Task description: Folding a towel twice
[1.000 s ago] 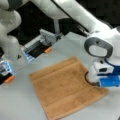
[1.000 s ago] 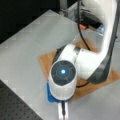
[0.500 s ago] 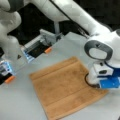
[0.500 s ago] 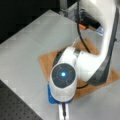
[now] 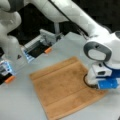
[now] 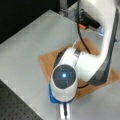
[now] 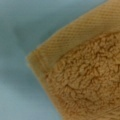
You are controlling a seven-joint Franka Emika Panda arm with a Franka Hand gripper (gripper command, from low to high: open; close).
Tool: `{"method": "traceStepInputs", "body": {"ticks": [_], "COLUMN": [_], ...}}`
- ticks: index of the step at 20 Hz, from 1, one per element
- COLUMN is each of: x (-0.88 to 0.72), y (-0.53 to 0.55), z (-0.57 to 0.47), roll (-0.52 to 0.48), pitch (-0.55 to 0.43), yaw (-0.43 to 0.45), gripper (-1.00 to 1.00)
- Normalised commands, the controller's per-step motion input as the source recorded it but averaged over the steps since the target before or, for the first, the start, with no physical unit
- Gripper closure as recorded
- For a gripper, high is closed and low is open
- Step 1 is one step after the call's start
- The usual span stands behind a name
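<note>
Wrist view is filled by one corner of the towel (image 7: 85, 82): fluffy terry pile, a flat woven hem band along its edge, grey surface (image 7: 20, 37) beyond. So I'm low over that corner. My jaws (image 5: 96, 87) don't show in the wrist view, and in both front views the wrist body covers them, so I cannot tell if they're apart or together, but they're not pinching cloth.

Towel (image 5: 65, 87) lies flat and unfolded on the grey surface (image 5: 75, 45), all one layer, no fold made. I'm parked at its corner toward a front view's right. In a front view the towel (image 6: 46, 61) peeks out from under my arm, my jaws (image 6: 64, 110) hidden at the bottom.

Risks, as I judge it: the corner is thin and lies flat against the surface, so I could close on nothing, or catch only the hem and have it slip out. I can't tell whether I'm touching the cloth; pressing too hard could drag and wrinkle the sheet and skew any crease.

Counts: one towel, one arm working it, two woven bands visible across the cloth. Second pale arm (image 5: 11, 37) at a front view's left, idle, and one dark tray-like fixture (image 5: 40, 46) with two orange tabs, one at that fixture and one further left.
</note>
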Motion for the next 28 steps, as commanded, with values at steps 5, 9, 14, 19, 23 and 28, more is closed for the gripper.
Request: {"method": "traceStepInputs", "body": {"ticks": [5,9,14,19,23,28], "x": [-0.11,-0.1,-0.12,-0.19,-0.23,-0.22], "y": [-0.1,-0.13,-0.17,-0.13,-0.13,-0.12], "z": [-0.12,-0.14,-0.14,-0.12,-0.11,-0.1], "roll": [0.006,0.006,-0.002,0.014,0.007,0.02], "pitch": [-0.136,-0.189,-0.211,-0.163,-0.116,-0.111], "yaw": [0.02,0.048,0.093,0.099,0.102,0.094], "gripper": [-1.0,-1.0,-1.0,-1.0,1.0,1.0]}}
